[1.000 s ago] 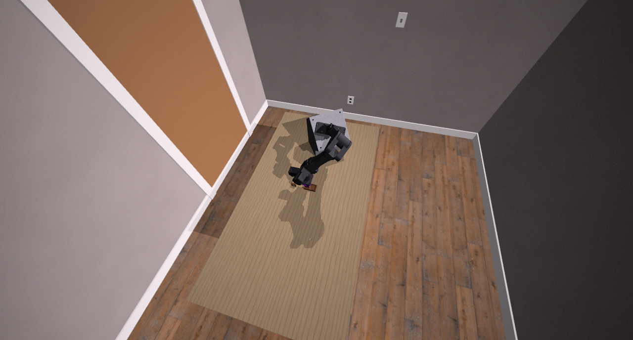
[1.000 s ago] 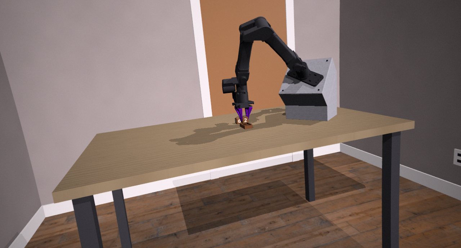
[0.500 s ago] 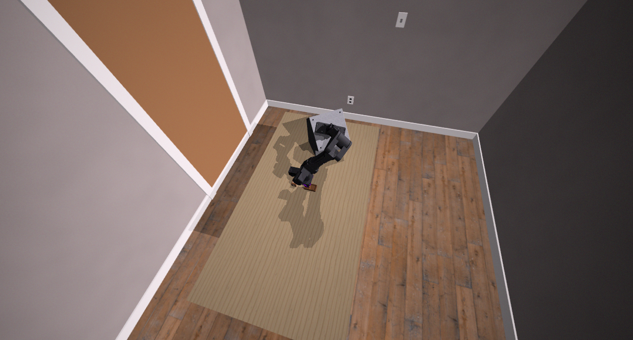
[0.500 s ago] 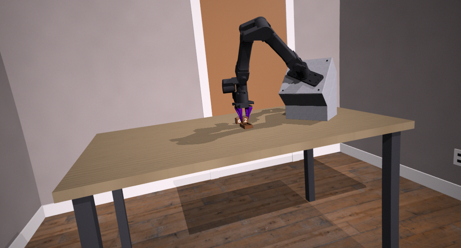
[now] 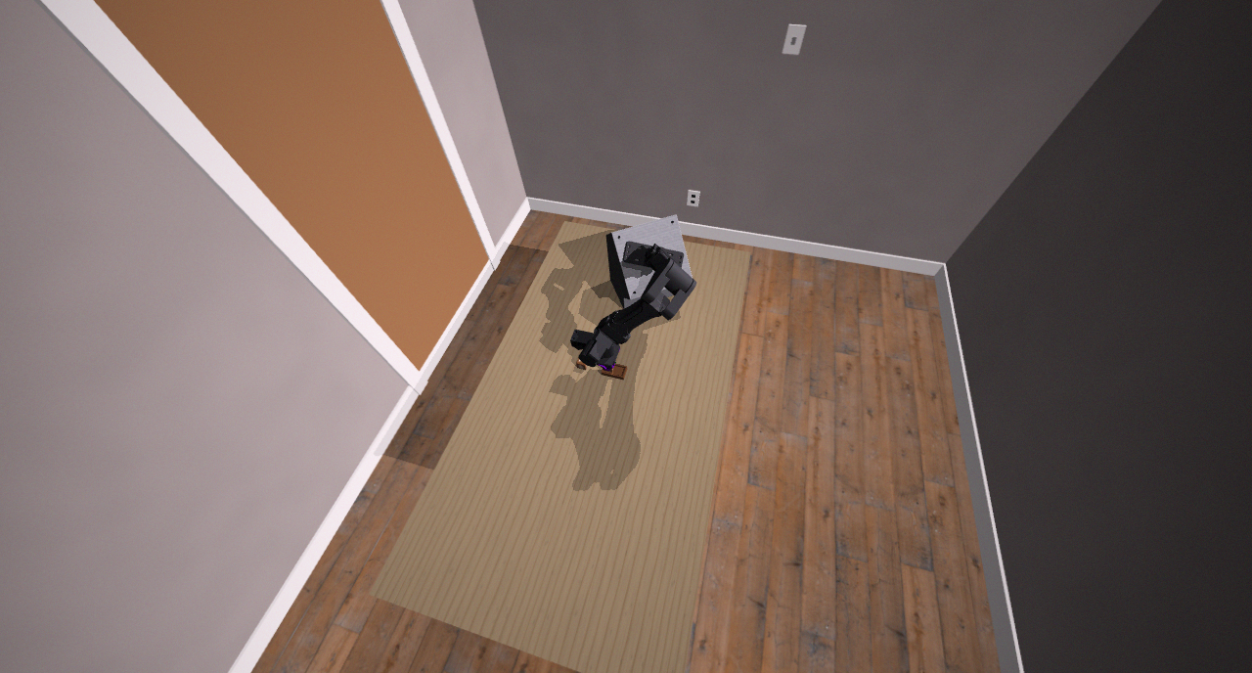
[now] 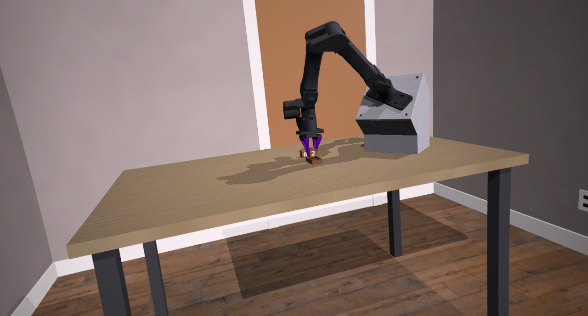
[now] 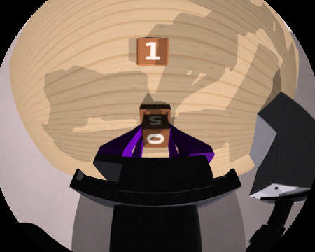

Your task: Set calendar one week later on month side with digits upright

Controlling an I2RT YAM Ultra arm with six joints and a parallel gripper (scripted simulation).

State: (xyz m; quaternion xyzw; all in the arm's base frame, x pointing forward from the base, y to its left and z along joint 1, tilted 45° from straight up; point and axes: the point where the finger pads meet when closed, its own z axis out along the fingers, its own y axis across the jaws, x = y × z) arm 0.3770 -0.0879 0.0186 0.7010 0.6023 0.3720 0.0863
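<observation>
A plain indoor room of a kind that is hard to pin down, with gray walls, white baseboards [image 5: 752,242] and worn wood flooring [image 5: 840,459] [image 6: 336,268]. An orange-brown panel in white trim [image 5: 289,144] [image 6: 312,9], a wall outlet [image 5: 693,198] [image 6: 583,200] and a light switch [image 5: 793,39] suggest a home or office.

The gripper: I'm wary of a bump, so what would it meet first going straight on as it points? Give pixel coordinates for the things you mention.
The gripper [image 5: 607,367] [image 6: 312,152] [image 7: 155,127] points down, so its held cube [image 6: 313,153] [image 7: 155,138] would probably meet the tray [image 5: 621,372] [image 6: 314,161] [image 7: 141,115] first; whether floor or rim, and how near, is unclear.
</observation>
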